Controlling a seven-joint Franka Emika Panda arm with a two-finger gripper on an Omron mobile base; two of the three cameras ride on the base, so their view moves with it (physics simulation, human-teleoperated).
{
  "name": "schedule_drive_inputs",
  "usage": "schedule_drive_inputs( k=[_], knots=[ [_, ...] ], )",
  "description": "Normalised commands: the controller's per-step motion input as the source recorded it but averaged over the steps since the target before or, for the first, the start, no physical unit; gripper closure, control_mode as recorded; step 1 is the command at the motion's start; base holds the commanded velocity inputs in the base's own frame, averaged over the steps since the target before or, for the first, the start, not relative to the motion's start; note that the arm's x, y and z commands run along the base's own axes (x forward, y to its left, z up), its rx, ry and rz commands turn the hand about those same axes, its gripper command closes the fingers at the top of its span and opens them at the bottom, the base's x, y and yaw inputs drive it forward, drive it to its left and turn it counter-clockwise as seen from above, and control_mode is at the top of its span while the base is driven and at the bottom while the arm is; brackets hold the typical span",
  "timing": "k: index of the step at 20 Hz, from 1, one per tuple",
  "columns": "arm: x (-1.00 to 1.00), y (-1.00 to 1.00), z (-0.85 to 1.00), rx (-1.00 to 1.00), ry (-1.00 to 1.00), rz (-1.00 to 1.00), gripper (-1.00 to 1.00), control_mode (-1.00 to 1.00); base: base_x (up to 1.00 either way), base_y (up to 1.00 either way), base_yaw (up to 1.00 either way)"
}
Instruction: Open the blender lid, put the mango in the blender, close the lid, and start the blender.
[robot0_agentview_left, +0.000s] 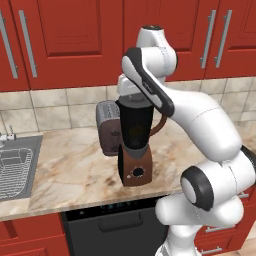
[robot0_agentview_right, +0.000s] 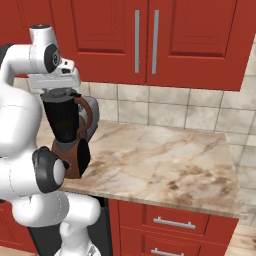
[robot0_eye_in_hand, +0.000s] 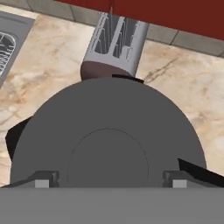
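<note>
Blender lid (robot0_eye_in_hand: 109, 144) seated on blender (robot0_agentview_left: 135, 145); tool (robot0_eye_in_hand: 107, 181) spread wide just above, gripping nothing. Risk: fingers catch raised knob on the way up, lid slips or jar tips on counter (robot0_agentview_left: 75, 170).

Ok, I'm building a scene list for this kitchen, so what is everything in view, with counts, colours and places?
blender: one, brown base with a dark knob, dark jar, brown handle; on the counter, directly under the hand.
blender lid: one, dark grey round cap with a raised centre disc; on the jar's rim, close below the tool.
toaster: one, brown and silver; on the counter behind the blender, near the tiled wall.
counter: one, beige marble.
sink: one, grey metal with a wire rack; at the counter's left end.
cabinets: red, above and below the counter.
dishwasher: one, black; under the counter.
arm: one, white with dark joints.
tool: one, fingertips spread apart over the lid.
</note>
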Motion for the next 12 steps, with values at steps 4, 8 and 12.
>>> schedule_drive_inputs(
  k=[4,8,12],
  knots=[
    [0.06,0.0,0.15,0.0,-0.02,0.0,-1.0,-1.0,0.0,0.0,0.0],
    [-0.36,-0.01,0.49,0.0,-0.21,0.0,-1.0,-1.0,0.0,0.0,0.0],
    [-0.76,0.0,0.22,0.0,-0.26,-0.01,-1.0,-1.0,0.0,0.0,0.0]
  ],
)
